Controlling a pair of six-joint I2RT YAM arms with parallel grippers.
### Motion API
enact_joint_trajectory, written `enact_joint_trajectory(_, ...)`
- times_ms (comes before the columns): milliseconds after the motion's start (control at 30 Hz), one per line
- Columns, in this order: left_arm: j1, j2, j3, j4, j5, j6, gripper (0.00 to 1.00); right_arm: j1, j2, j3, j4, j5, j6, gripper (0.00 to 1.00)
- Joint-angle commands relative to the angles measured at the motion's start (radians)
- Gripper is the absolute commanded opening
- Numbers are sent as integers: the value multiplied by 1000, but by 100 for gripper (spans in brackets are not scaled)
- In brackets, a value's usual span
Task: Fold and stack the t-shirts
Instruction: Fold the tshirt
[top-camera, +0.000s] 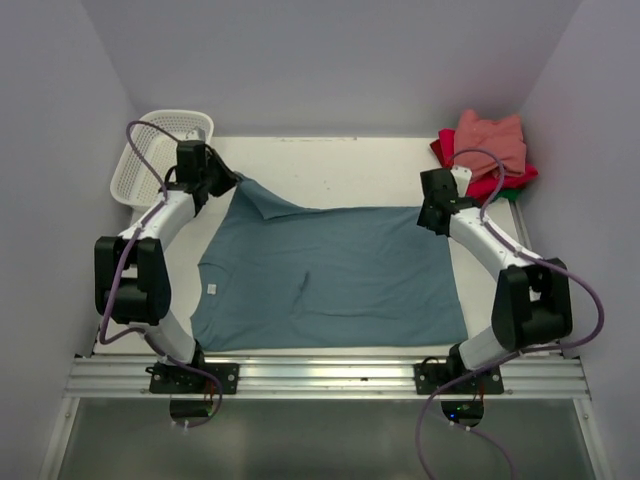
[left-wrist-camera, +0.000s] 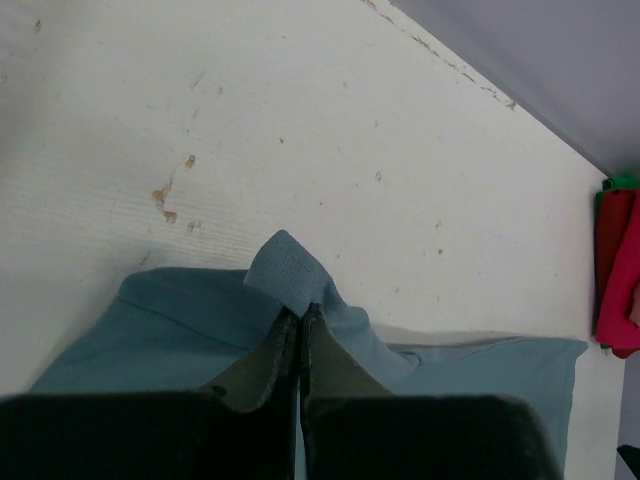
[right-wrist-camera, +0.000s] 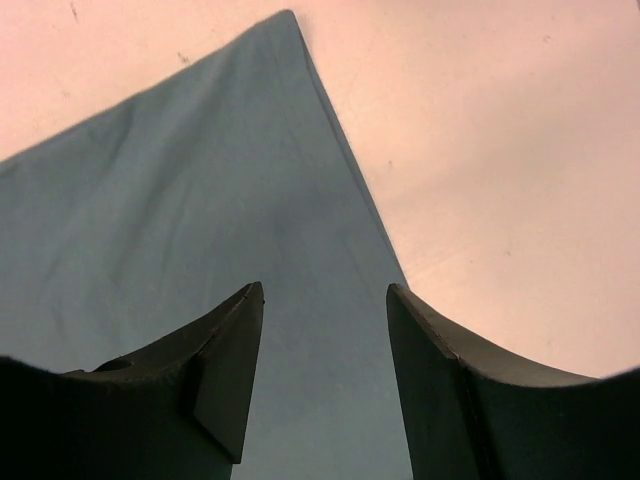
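Though flat, teal shirt (top-camera: 330, 275) lengthwise across table (top-camera: 340, 170), collar (top-camera: 208, 280) leftward.

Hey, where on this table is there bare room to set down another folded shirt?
Bare table runs along the far edge, between the white basket and the folded stack. The teal shirt fills the middle, so it is crowded there.

From above, the body of the left gripper (top-camera: 228, 185) hides its fingertips and the far-left corner of the teal-blue shirt (top-camera: 330, 275); the right gripper (top-camera: 432, 224) covers its own tips likewise; the left arm (top-camera: 165, 215) crosses part of the basket (top-camera: 133, 165); the shirt's tag (top-camera: 212, 289) is too small to read; the left wrist view cuts off the folded shirts (left-wrist-camera: 618, 270) at its right edge.
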Motion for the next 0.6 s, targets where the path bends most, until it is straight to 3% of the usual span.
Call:
enact_joint_trajectory(0, -11, -12, 40, -49, 18, 18, 0, -19, 101, 87, 84, 46, 8, 56)
enact_joint_trajectory(300, -51, -97, 11, -87, 29, 30, 0, -121, 270, 212, 123, -101, -10, 54)
enact_joint_trajectory(467, -51, -95, 31, -106, 15, 39, 0, -78, 222, 143, 302, -649, -84, 45)
enact_joint_trajectory(567, -51, -83, 45, -109, 15, 38, 0, 0, 237, 195, 285, -767, -128, 43)
